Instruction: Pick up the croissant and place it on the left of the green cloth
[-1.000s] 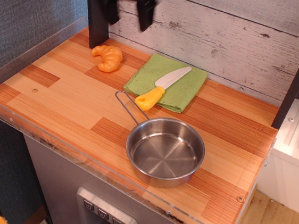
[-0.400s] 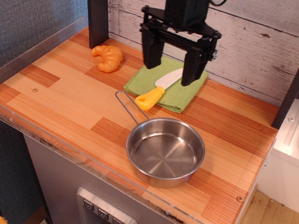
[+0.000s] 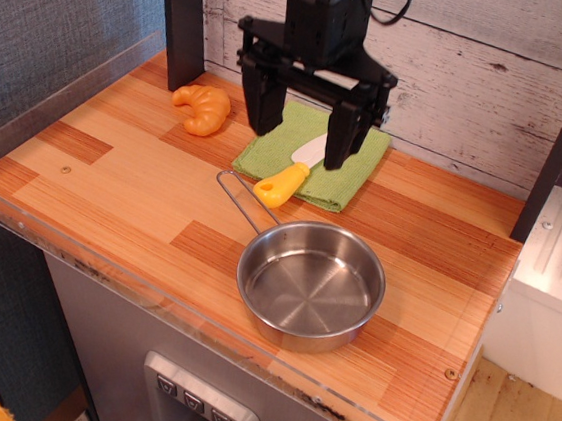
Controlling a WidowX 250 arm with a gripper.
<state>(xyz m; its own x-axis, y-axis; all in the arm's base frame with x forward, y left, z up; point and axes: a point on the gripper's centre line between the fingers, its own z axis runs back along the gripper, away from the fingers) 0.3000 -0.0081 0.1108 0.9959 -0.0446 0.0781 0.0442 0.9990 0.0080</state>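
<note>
Black pincer (image 3: 301,142) spread wide, holding nothing, hanging over the light-green fabric cloth (image 3: 317,156) and white-bladed toy knife (image 3: 296,171). Glossy orange plastic croissant (image 3: 203,108) lies on the wooden counter (image 3: 123,184) beside the pincer's left-hand finger, clear of the cloth.

Glossy orange croissant (image 3: 202,108) flat on wood, just left of flat light-green cloth (image 3: 350,175), not touching.

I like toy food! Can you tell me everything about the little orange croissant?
The croissant is a small, shiny orange-yellow toy that looks like plastic. It is curved like a crescent with ridged segments. It lies on the wooden counter near the back left corner, to the left of the green cloth and apart from it. Nothing touches it but the counter; the open gripper hangs over the cloth instead.
</note>
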